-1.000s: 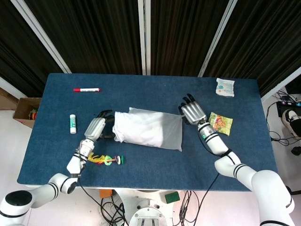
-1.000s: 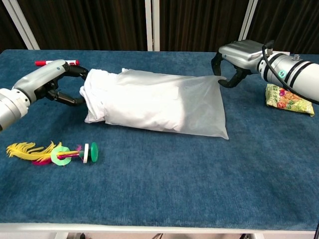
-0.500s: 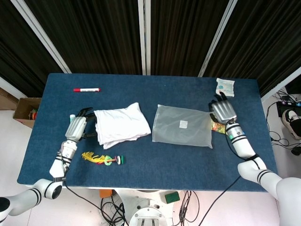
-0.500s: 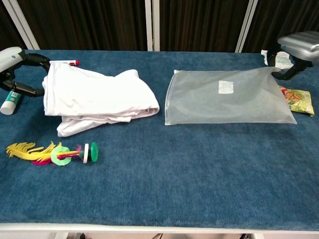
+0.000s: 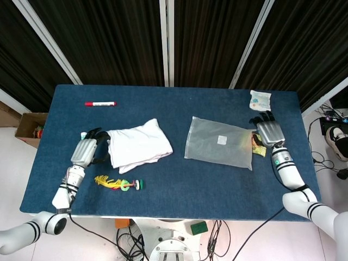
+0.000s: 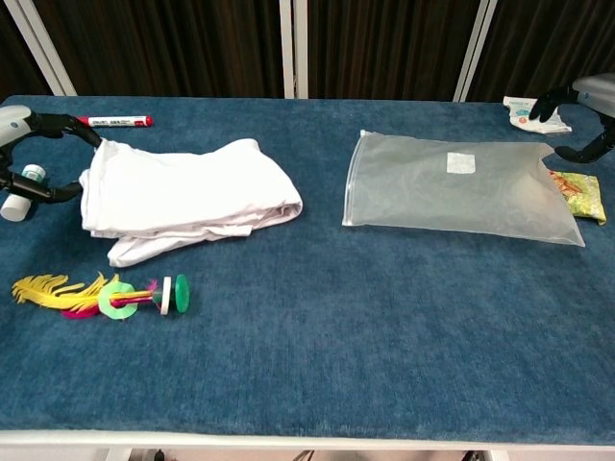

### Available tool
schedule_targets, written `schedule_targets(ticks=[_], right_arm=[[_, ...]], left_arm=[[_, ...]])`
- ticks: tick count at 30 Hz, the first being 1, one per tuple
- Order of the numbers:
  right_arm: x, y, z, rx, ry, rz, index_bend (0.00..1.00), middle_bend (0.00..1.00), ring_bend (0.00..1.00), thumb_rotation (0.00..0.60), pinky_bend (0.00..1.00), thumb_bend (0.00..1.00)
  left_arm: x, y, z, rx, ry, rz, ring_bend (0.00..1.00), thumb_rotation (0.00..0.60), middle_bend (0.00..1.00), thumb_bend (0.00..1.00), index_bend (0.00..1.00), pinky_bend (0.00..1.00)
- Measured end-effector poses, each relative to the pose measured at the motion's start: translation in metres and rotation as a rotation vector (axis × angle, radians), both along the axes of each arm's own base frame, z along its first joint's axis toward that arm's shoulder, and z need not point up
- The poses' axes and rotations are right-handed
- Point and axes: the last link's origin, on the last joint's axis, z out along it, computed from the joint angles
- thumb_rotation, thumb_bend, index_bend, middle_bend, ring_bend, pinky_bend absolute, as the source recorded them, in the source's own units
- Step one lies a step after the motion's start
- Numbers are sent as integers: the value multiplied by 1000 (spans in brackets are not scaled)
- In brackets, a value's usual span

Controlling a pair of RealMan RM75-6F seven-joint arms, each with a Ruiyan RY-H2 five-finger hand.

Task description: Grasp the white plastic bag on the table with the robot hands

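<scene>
Two hands sit at opposite ends of the blue table (image 5: pixel 174 185), with the white plastic bag (image 5: pixel 219 143) lying flat and empty on the right half. The right hand (image 5: pixel 268 132) is at the bag's right edge, fingers curved around that edge in the chest view; whether they actually pinch the plastic cannot be told. A small yellow-green snack packet (image 6: pixel 580 194) lies just beside this hand, partly under the bag's right corner, and a white sachet (image 5: pixel 260 100) rests near the table's far right edge, apart from the bag. On the left half, a folded white cloth (image 5: pixel 137 145) lies well apart from the bag, and the left hand (image 5: pixel 85 151) has its dark fingers hooked around the cloth's left edge, gripping it. A white tube (image 6: pixel 19 194) lies just beside that hand, a red marker (image 5: pixel 100 103) lies further back, and a feathered toy with green rings (image 5: pixel 120 184) lies in front of the cloth.
</scene>
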Motion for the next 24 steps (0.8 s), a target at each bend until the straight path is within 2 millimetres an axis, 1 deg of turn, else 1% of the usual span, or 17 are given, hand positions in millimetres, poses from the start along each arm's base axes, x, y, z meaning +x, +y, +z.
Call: schedule_targets(ticks=[3, 4, 6, 7, 9, 10, 11, 13, 14, 16, 17, 20, 24], right_arm=[[4, 10, 10, -8, -39, -4, 0, 106, 0, 600, 0, 223], [5, 14, 15, -14, -54, -4, 0, 120, 0, 600, 9, 231], [7, 25, 29, -38, -88, -2, 0, 151, 0, 600, 34, 254], [8, 31, 37, -52, -104, 0, 4, 166, 1, 600, 47, 271], [6, 46, 57, -94, -138, 3, 25, 192, 4, 600, 52, 305], [4, 54, 66, -114, -151, 5, 36, 197, 5, 600, 53, 312], [1, 63, 78, -142, -167, 9, 53, 202, 5, 600, 53, 321], [-4, 78, 94, -179, -187, 18, 65, 203, 5, 600, 53, 327], [-8, 89, 103, -200, -199, 25, 66, 204, 5, 600, 53, 327], [-12, 107, 115, -223, -214, 33, 67, 203, 5, 600, 54, 327], [-16, 119, 121, -231, -223, 37, 67, 203, 5, 600, 54, 328], [-21, 144, 131, -237, -243, 43, 70, 205, 5, 600, 54, 329], [-25, 166, 128, -219, -274, 44, 73, 208, 5, 600, 54, 332]], left_arm=[[-1, -5, 17, 32, 52, -1, 43, 600, 136, 206, 124, 91], [-2, -8, 26, 48, 68, 3, 43, 600, 136, 206, 128, 91], [-4, -14, 43, 76, 89, 13, 43, 600, 136, 206, 138, 92], [-7, -18, 55, 99, 102, 23, 43, 600, 137, 206, 146, 93], [-12, -27, 75, 140, 131, 38, 44, 600, 139, 206, 160, 93], [-16, -33, 88, 170, 156, 49, 44, 600, 140, 206, 170, 93], [-19, -39, 98, 193, 178, 58, 44, 600, 141, 206, 175, 92], [-27, -54, 118, 241, 229, 83, 44, 600, 141, 206, 182, 92], [-30, -61, 126, 258, 249, 95, 44, 600, 141, 205, 182, 92], [-36, -79, 139, 287, 283, 125, 44, 600, 141, 206, 182, 92], [-38, -87, 144, 295, 292, 138, 44, 600, 141, 206, 182, 91], [-42, -113, 153, 313, 311, 167, 44, 600, 142, 206, 194, 91], [-41, -141, 155, 324, 328, 179, 44, 600, 142, 206, 201, 91]])
